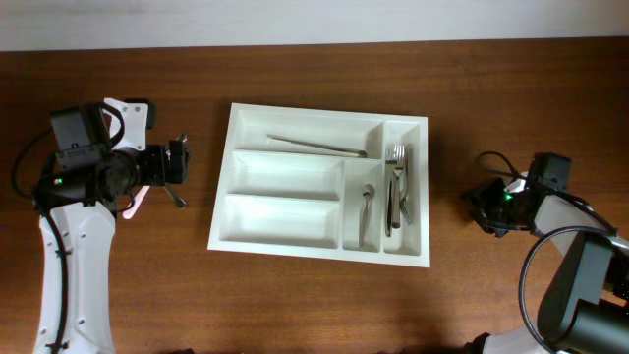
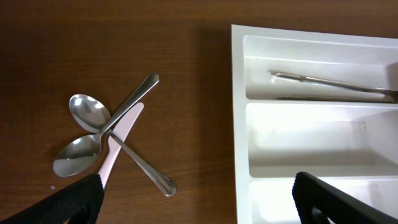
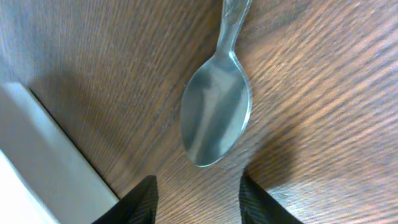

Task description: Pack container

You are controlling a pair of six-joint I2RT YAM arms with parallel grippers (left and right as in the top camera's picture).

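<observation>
The container [image 1: 285,221] is a white compartmented tray at the table's middle. Its top long slot holds a long thin utensil [image 1: 314,146], its far-right slot holds forks [image 1: 397,187], and the slot beside that holds a spoon [image 1: 367,211]. My left gripper [image 2: 199,208] is wide open, high above the table to the left of the tray. Ahead of it two crossed spoons [image 2: 89,112] lie over a pale pink utensil [image 2: 118,140]. To the right of the tray my right gripper [image 3: 199,205] stands open above the table. A spoon [image 3: 216,115] lies just beyond its fingertips [image 3: 140,202].
Both lower long slots of the tray show nothing inside. The tray's edge [image 3: 43,162] is close on the left in the right wrist view. The right arm's cable [image 1: 491,162] loops over the wood behind that gripper.
</observation>
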